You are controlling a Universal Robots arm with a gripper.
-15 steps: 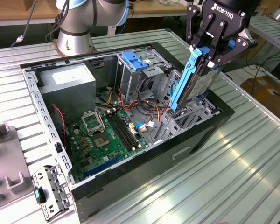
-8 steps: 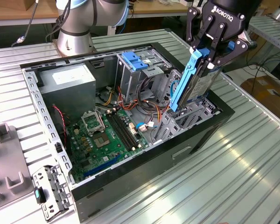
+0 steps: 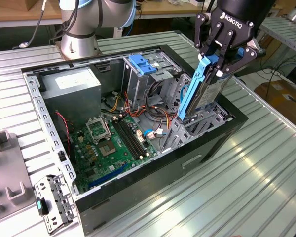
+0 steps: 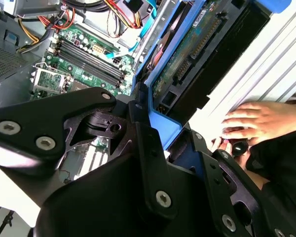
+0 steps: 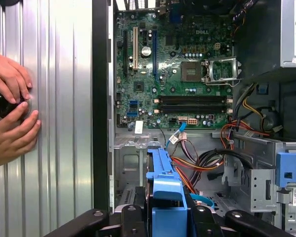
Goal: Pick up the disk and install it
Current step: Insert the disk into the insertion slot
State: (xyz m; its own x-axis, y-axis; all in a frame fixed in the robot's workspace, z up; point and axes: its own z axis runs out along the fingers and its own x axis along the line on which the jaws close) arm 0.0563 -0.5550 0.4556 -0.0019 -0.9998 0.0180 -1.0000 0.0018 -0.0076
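Note:
My gripper [image 3: 218, 61] is shut on the disk [image 3: 208, 94], a silver-grey drive with blue side rails [image 3: 190, 96]. The disk stands steeply tilted over the open computer case [image 3: 34, 94], at the exterior view's right. Its lower end reaches down into the front drive bay [image 3: 207, 121]. The second wrist view looks along the disk [image 4: 187, 54], green circuit side showing, with the gripper [image 4: 160, 143] clamped on its blue rail. In the first wrist view the disk [image 5: 165, 185] shows as a blue rail rising from the gripper [image 5: 165, 219].
Inside the case lie the motherboard [image 3: 113, 143], loose cables [image 3: 153, 106], a grey power supply box [image 3: 71, 84] and a metal cage with a blue handle [image 3: 140, 64]. A person's hands [image 5: 10, 103] rest on the ribbed table beside the case, around a small black object.

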